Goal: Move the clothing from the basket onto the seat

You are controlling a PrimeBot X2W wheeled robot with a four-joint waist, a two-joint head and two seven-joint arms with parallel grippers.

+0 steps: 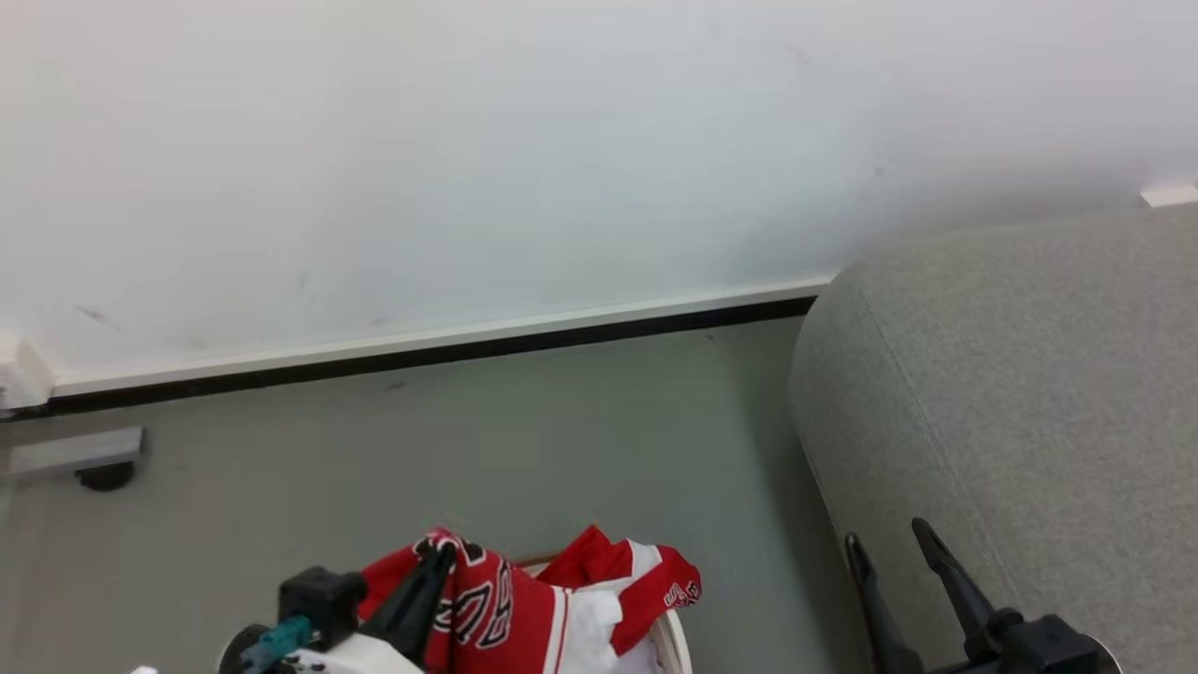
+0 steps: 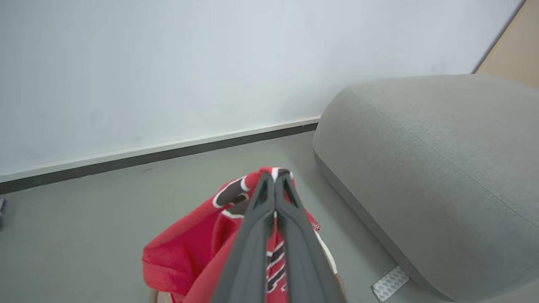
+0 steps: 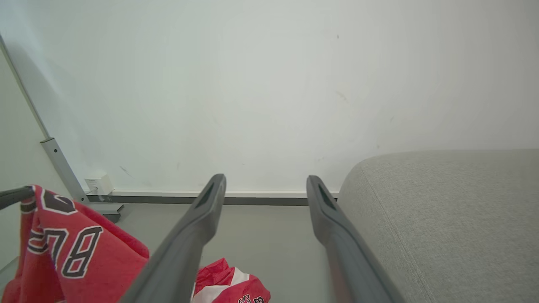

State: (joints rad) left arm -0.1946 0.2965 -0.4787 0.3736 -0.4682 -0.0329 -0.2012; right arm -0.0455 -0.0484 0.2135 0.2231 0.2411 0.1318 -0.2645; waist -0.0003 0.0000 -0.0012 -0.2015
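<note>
Over the basket (image 1: 679, 651), my left gripper (image 2: 276, 179) pinches the red jersey (image 2: 189, 244), fingers pressed together; at right, near the grey sofa (image 1: 1011, 374), my right gripper (image 3: 266, 181) has its fingers spread.

Tally: two grippers, two red garments, one basket, one seat, one socket.
Left gripper (image 1: 440, 554) and right gripper (image 1: 884, 535), two fingers (image 3: 332, 219) each, four in all. One jersey (image 1: 487, 608); one second red-and-white piece (image 1: 646, 576); anything beneath them can't be told. One basket (image 1: 676, 646), rim partly seen. One seat (image 1: 1029, 393). One wall socket (image 3: 99, 184).
</note>
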